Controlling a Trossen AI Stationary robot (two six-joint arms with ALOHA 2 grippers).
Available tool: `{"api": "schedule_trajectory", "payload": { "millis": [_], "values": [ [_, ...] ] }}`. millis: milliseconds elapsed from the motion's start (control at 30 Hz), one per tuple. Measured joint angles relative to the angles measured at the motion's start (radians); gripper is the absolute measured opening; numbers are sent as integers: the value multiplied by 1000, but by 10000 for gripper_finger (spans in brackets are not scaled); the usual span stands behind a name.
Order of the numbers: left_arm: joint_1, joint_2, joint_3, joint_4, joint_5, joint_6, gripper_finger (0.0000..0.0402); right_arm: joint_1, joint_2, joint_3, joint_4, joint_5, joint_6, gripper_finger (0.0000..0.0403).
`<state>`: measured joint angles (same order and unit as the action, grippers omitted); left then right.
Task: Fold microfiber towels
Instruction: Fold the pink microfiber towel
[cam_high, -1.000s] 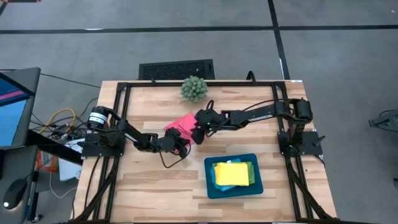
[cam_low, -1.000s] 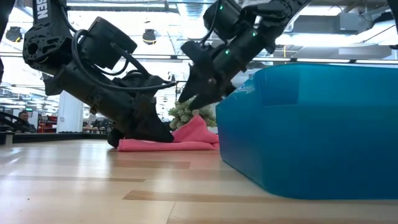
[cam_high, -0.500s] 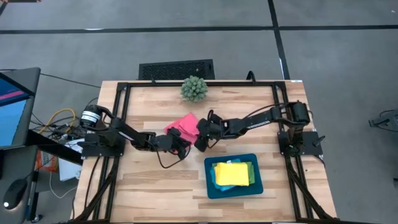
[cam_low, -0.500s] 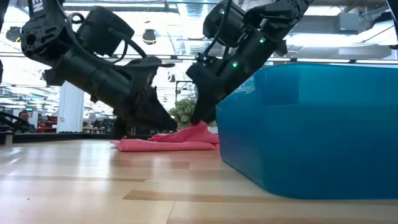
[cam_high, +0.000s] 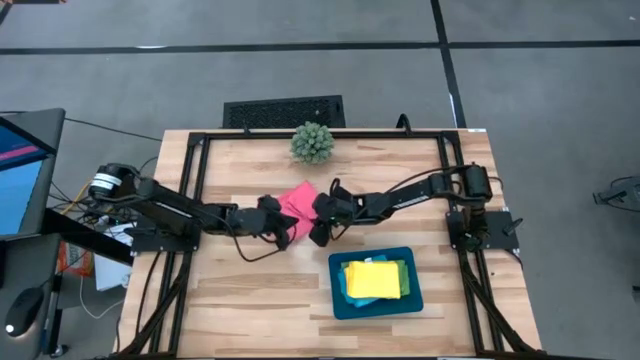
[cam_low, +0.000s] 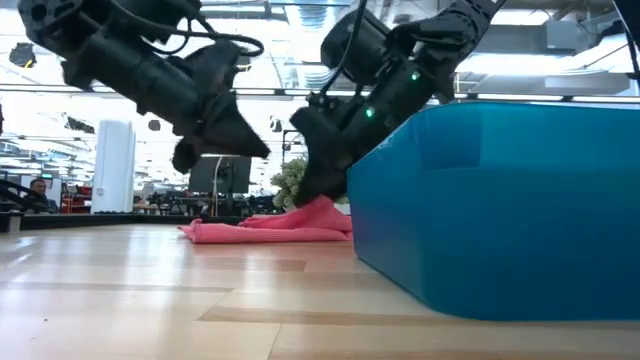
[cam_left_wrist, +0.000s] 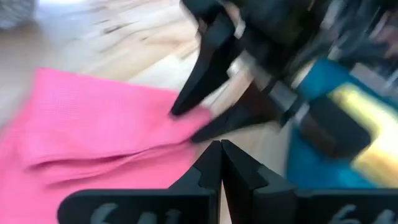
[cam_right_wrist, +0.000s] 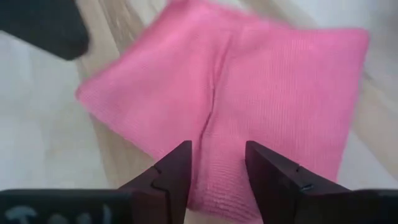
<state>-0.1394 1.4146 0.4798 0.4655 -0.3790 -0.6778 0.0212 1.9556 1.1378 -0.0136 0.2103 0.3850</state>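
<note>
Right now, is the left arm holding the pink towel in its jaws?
No. In the left wrist view the left gripper has its jaws pressed shut with nothing between them, and the pink towel lies on the table beyond it.

From above, part of the pink towel (cam_high: 294, 201) is covered by both arms, so its full outline cannot be made out. In the low view the teal tray (cam_low: 500, 200) is cut off at the right edge, and its contents are hidden by its wall. The green towel (cam_high: 405, 279) is largely hidden under the yellow towel (cam_high: 372, 279).
</note>
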Motion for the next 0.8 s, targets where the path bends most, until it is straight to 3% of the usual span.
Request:
{"api": "schedule_trajectory", "payload": {
  "millis": [167, 267, 367, 533, 800],
  "values": [
    [0, -9, -3, -91, -64, 139, 1, -1, -43, 3, 14, 2, -29, 184],
    [6, 29, -2, -96, -43, 319, 10, -1, -78, -1, -48, 1, -47, 188],
    [6, 43, 8, -117, -23, 528, 35, 4, -112, 4, -82, 0, -54, 191],
    [30, 43, 70, -234, -77, 828, 89, 19, -172, 2, -175, 3, -64, 194],
    [127, 43, 97, -328, 22, 1070, 113, 47, -185, 2, -221, 32, -71, 192]
  ]
}}
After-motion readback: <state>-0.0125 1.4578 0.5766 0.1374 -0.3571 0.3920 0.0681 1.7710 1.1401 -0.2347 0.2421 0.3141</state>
